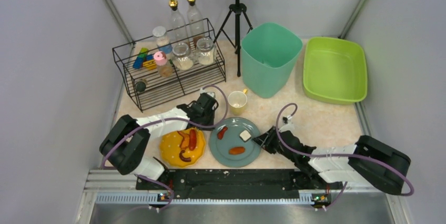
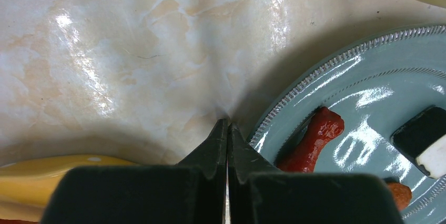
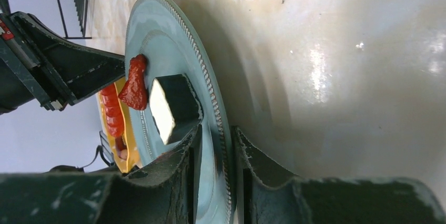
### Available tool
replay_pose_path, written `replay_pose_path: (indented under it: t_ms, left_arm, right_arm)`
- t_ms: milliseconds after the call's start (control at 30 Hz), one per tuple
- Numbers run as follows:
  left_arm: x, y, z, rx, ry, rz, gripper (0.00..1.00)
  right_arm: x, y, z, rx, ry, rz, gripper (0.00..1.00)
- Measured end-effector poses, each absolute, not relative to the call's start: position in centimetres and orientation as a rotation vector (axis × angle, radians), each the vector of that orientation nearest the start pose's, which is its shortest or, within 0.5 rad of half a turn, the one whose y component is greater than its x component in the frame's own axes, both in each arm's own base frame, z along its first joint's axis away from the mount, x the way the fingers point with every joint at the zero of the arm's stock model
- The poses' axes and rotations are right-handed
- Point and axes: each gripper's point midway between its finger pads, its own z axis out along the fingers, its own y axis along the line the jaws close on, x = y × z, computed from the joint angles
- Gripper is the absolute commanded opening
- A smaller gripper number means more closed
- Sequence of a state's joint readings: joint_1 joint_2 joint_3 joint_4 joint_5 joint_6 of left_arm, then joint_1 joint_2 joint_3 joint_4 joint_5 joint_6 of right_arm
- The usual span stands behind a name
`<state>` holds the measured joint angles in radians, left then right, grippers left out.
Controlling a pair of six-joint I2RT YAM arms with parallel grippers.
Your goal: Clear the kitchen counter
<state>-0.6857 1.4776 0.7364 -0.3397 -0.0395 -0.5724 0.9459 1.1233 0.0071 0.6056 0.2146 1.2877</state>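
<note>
The kitchen counter (image 1: 315, 121) is beige marbled stone. A teal plate (image 1: 223, 148) lies near its front and holds two red sausage pieces (image 1: 222, 132) and a black-and-white cube (image 1: 245, 135). My right gripper (image 1: 263, 141) is closing on the plate's right rim; in the right wrist view its fingers (image 3: 181, 166) straddle the rim of the plate (image 3: 163, 40). My left gripper (image 1: 210, 109) is shut and empty. Its tips (image 2: 227, 124) point at bare counter (image 2: 131, 50) just left of the teal plate (image 2: 368, 77).
A yellow plate (image 1: 169, 153) with sausages sits left of the teal plate. A yellow cup (image 1: 237, 102) stands behind it. A green bin (image 1: 269, 58), a lime tub (image 1: 334, 69), a black wire rack (image 1: 168, 77) with jars and a tripod (image 1: 237, 19) stand at the back.
</note>
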Motion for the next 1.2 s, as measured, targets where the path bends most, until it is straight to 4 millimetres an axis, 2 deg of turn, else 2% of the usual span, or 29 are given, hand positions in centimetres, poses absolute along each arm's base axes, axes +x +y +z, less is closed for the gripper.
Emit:
replay_pose_path:
  t_ms: [100, 267, 433, 633, 767, 833, 933, 1100, 1200]
  left_arm:
    - [22.5, -20.4, 1.8, 0.142, 2.695, -0.349, 0.0]
    - [22.7, -20.2, 1.8, 0.142, 2.688, -0.326, 0.0]
    - [23.1, -19.7, 1.8, 0.142, 2.67, -0.284, 0.0]
    - [23.1, -19.6, 1.9, 0.141, 2.669, -0.279, 0.0]
    - [22.2, -19.6, 2.1, 0.167, 2.698, -0.277, 0.01]
    - [21.7, -19.8, 2.9, 0.179, 2.701, -0.293, 0.04]
    - [21.5, -20.6, 5.1, 0.19, 2.668, -0.353, 0.06]
    - [22.4, -21.5, 9.2, 0.175, 2.569, -0.426, 0.08]
    - [22.6, -21.3, 10.7, 0.165, 2.535, -0.435, 0.1]
  right_arm:
    - [16.6, 23.5, 2.2, 0.522, 2.212, 1.107, 0.19]
    - [16.7, 24.0, 2.0, 0.519, 2.21, 1.13, 0.0]
    - [16.9, 25.0, 3.3, 0.509, 2.165, 1.208, 0.0]
    - [16.9, 25.0, 3.6, 0.506, 2.16, 1.215, 0.0]
    - [16.5, 24.8, 4.0, 0.488, 2.17, 1.214, 0.0]
    - [16.3, 24.5, 4.2, 0.487, 2.174, 1.209, 0.0]
    - [16.2, 24.1, 4.7, 0.492, 2.166, 1.204, 0.0]
    - [16.0, 23.4, 6.5, 0.499, 2.117, 1.232, 0.0]
    - [15.9, 23.1, 7.8, 0.499, 2.076, 1.268, 0.0]
